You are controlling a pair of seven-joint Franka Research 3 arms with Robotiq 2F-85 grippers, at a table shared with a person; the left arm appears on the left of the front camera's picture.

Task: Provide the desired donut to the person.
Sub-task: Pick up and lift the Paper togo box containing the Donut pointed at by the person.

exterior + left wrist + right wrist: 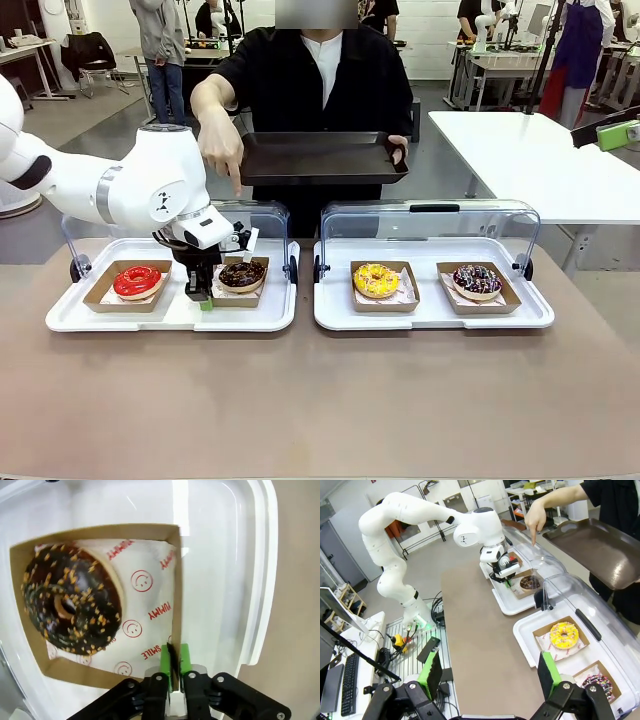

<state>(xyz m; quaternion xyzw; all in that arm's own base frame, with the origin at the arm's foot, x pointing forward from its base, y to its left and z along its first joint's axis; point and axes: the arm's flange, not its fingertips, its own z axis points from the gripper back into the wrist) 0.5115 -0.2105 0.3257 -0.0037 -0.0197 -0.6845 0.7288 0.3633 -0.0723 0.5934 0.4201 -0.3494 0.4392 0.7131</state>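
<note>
- Front view: the person [320, 70] stands at the far side of the worktop [320, 400] holding out a dark tray [320, 158] with nothing on it. The pointing hand [222, 150] aims a finger down at the chocolate donut [242, 273]. I take that to be the desired one, and nothing has been handed over yet.
- That donut sits in its carton [240, 292] at the right end of the left white tray [70, 315], near the middle of the worktop. It looks not yet lifted.
- The left gripper [200, 290] is down at the carton's left side. In the left wrist view its green pads [184, 657] are pinched tight on the carton's thin wall, not on the donut.
- The right gripper [490, 672], in the right wrist view, stands wide open with nothing between its fingers, well apart from the trays.
- Left to do, as I judge it: lift the carton, carry it across to the dark tray, and let go.
- Counts:
  - one worktop
  - two white trays, the second being the right white tray [430, 318], each with a raised clear lid [430, 215]
  - one dark tray
  - two grippers
  - four cartons
  - four donuts: the red donut [137, 280], the chocolate one, the yellow donut [376, 280] and the sprinkled dark donut [477, 279]
</note>
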